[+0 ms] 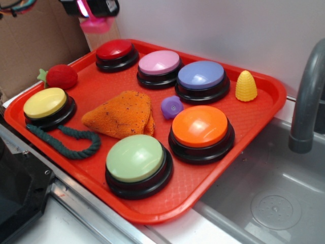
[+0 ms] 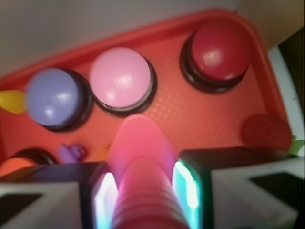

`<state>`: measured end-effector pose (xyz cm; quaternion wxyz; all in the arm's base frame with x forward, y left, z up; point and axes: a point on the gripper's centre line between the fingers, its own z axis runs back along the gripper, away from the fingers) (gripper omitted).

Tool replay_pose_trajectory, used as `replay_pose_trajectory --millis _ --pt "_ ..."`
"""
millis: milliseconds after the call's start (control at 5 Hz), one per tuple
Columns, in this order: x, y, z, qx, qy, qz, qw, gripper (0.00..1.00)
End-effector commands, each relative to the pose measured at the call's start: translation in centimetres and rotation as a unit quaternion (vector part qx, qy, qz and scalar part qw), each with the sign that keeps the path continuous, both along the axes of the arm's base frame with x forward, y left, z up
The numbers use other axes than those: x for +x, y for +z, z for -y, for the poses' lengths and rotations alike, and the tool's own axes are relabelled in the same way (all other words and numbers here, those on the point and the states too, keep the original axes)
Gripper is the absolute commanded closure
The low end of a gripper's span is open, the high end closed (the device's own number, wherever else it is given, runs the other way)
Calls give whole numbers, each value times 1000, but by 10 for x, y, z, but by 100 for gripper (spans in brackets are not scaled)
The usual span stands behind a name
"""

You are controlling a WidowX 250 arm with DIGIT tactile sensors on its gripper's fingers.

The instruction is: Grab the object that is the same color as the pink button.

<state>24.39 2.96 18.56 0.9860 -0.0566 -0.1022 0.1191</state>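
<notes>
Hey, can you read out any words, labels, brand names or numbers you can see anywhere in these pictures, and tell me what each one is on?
None: no readable text in either view.
The six domed buttons, including the pink button, have plain tops.
The red tray, the faucet and the cardboard show no print.
The pink bolt held in the claw is unmarked, and the wrist view is blurred.

White wall [image 1: 213, 25], steel sink [image 1: 274, 198], grey faucet [image 1: 307, 96].
</notes>
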Motion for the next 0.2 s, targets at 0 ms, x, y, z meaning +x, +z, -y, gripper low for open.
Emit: replay_pose_trajectory --millis 0 --pt "12 18 12 62 -24 39 997 100"
